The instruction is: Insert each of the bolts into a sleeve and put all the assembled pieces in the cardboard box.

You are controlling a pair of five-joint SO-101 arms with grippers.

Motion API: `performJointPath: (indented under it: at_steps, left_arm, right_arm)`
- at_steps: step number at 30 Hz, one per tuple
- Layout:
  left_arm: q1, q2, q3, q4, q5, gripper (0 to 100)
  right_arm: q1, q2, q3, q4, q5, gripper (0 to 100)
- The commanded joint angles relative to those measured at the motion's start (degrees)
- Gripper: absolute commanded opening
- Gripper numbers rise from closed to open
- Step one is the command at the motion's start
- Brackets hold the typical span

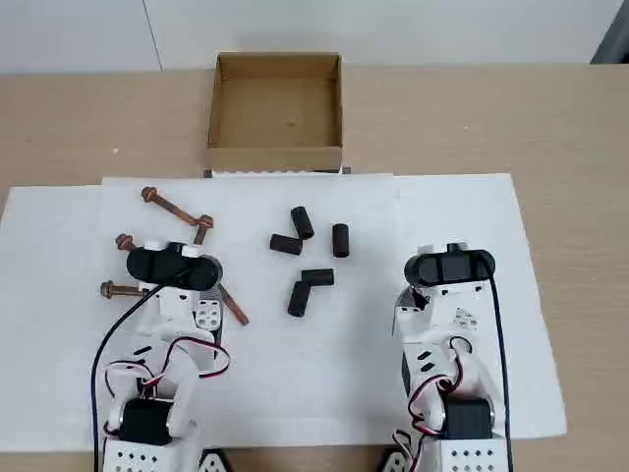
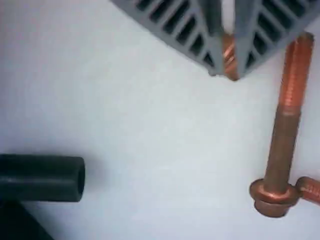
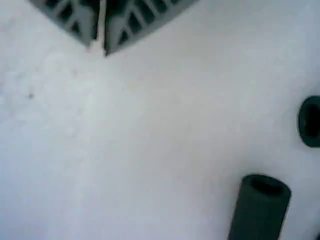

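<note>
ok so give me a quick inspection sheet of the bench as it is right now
surface: wooden table with a white paper sheet under the work area
job's things: cardboard box empty, at the sheet's far edge; five black sleeves loose mid-sheet; copper bolts loose around the left arm, none seen in a sleeve
clutter: nothing seen
grippers: left gripper shut on a held bolt; right gripper shut, holding nothing, over bare sheet
cables: black cable beside the left arm, red and white wires on the arms
surroundings: white wall behind the table
</note>
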Motion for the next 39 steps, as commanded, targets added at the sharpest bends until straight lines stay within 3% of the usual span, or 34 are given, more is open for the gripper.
performJointPath:
  at_steps: [1, 9, 16, 25, 30, 34, 39]
  left_arm:
    - [0.35, -0.7, -0.22, 0.0, -0.26, 1]
    - [4.31, -0.7, -0.22, 0.18, -0.26, 1]
    - [-4.22, -0.53, -2.86, 0.7, -0.26, 1]
    - [-5.98, -0.35, -17.89, 16.26, -0.26, 1]
    - [-5.89, 0.09, -22.46, 17.41, -0.26, 1]
    - [-5.89, 8.09, -27.74, 17.41, -0.26, 1]
    - [-5.89, 31.3, -44.35, 17.85, 0.09, 1]
  right_arm:
    - [0.48, -1.1, 0.7, 0.13, 0.53, 0.3]
    - [0.48, -1.1, 0.7, 0.13, 0.53, 0.3]
    - [0.31, -1.1, 0.7, 0.13, 0.53, 0.3]
    - [0.13, -1.1, 0.7, 0.13, 0.62, 0.3]
    - [0.13, -1.1, 0.7, 0.13, 0.62, 0.3]
    - [-0.22, -1.1, 0.79, -0.4, 0.26, 0.3]
    - [1.01, -1.1, -4.4, 4.09, 0.53, 0.3]
